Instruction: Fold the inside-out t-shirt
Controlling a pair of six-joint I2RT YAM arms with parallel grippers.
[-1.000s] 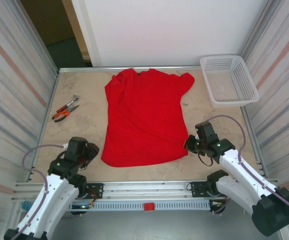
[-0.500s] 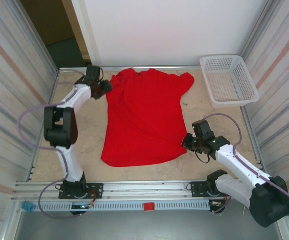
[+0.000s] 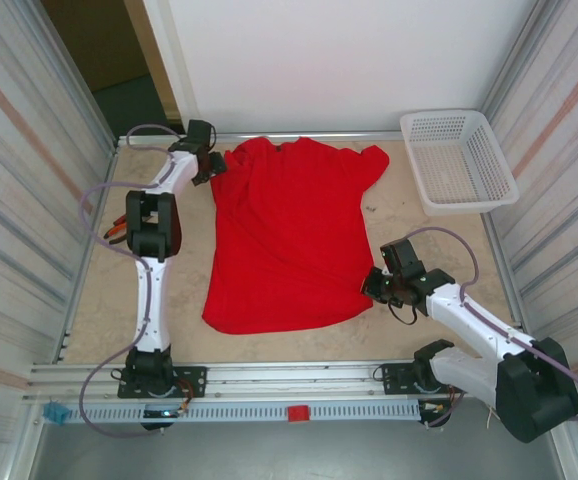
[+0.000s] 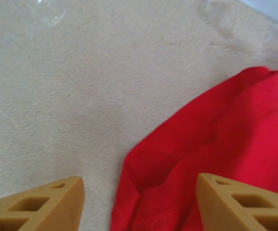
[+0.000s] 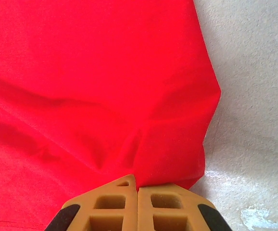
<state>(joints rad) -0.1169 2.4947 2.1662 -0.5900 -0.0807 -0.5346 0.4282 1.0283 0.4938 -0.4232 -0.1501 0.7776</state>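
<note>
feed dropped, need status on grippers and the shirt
Left gripper open at the red t-shirt's far left sleeve. Right gripper shut on its near right hem corner. Shirt flat, unfolded. Pliers and basket off the cloth.

I see a pale, mottled table [image 3: 174, 300] with a red t-shirt [image 3: 289, 235] spread across its middle, collar at the far edge and hem toward the near edge, lying mostly flat (the near right hem corner puckers up a little). A white mesh basket [image 3: 439, 203] sits at the far right corner, apart from the shirt. Orange-handled pliers [image 3: 114, 229] lie by the left edge, partly hidden.
</note>
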